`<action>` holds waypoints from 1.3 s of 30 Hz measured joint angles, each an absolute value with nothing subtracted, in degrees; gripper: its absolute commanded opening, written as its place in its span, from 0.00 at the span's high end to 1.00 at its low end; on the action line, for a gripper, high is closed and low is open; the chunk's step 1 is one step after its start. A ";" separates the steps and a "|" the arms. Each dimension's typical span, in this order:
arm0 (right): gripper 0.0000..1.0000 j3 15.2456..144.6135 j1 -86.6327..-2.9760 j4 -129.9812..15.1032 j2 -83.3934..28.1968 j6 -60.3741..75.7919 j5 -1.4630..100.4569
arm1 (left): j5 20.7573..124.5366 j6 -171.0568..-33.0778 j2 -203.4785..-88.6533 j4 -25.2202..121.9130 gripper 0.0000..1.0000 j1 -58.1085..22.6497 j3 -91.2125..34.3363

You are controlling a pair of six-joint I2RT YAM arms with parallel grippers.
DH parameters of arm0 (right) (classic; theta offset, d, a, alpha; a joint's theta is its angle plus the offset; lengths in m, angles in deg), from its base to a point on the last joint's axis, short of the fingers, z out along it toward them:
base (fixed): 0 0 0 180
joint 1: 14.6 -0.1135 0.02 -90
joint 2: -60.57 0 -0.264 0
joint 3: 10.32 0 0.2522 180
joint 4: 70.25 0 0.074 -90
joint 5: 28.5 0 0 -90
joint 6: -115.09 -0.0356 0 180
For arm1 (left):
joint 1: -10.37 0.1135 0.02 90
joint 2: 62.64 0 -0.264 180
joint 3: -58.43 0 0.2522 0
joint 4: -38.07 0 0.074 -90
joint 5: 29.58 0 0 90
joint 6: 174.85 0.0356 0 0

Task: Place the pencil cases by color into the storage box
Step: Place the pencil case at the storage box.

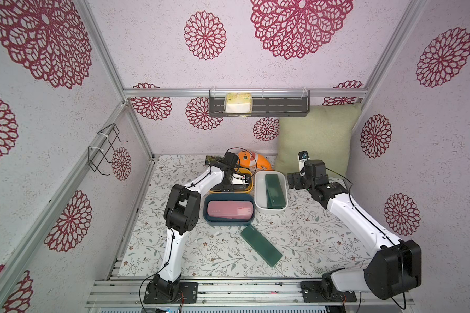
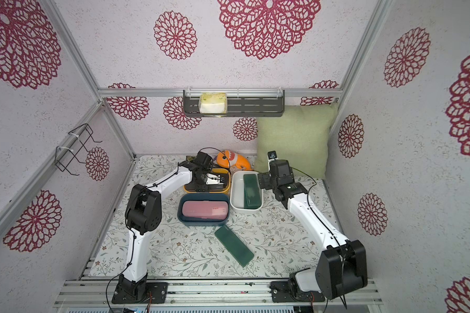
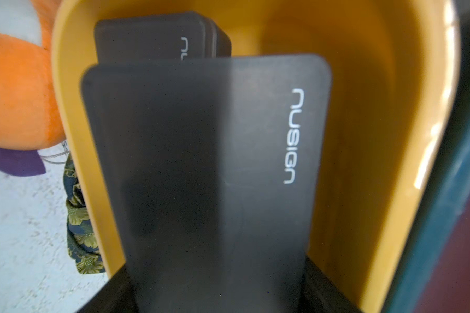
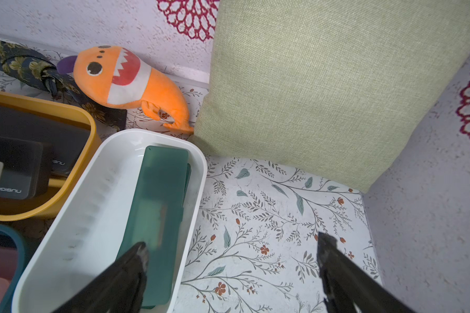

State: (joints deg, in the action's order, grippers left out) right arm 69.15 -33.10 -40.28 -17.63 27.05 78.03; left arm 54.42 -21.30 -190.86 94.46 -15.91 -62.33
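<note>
While left gripper (image 1: 238,180) clamps flat matte black pencil case (image 3: 201,162) over 12 o'clock yellow plastic tub (image 3: 377,130), right gripper (image 4: 234,249) gapes empty

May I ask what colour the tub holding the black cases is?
Rounded plastic tub: mustard yellow, best in the left wrist view.

- Walls (image 1: 255,67): pale textured paper with large crimson floral medallions; same on the side panels
- Aluminium frame (image 1: 174,93) along the wall joints; dark slotted shelf (image 1: 282,107) hangs on the back rail, pale yellowish pack (image 1: 238,104) in it
- Black wire rack (image 1: 106,149) tied to the left rail
- Sage-green cushion (image 1: 315,138) leans in the back right corner
- Tabletop cover (image 1: 310,238): white, leaf-and-flower print; light even and soft
</note>
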 measured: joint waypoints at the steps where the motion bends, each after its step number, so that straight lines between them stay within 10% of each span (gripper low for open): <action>1: 0.01 69.15 -33.10 -40.28 -17.63 27.05 78.03 | 54.35 -21.34 -190.86 94.57 0.36 -15.91 -62.36; 12: 0.01 69.15 -32.78 -40.35 -17.71 27.05 77.81 | 53.83 -21.76 -190.86 94.83 0.02 -15.96 -62.95; 39: 0.01 69.11 -31.81 -40.74 -17.91 27.09 76.65 | 52.93 -22.11 -190.53 95.49 0.03 -18.47 -64.48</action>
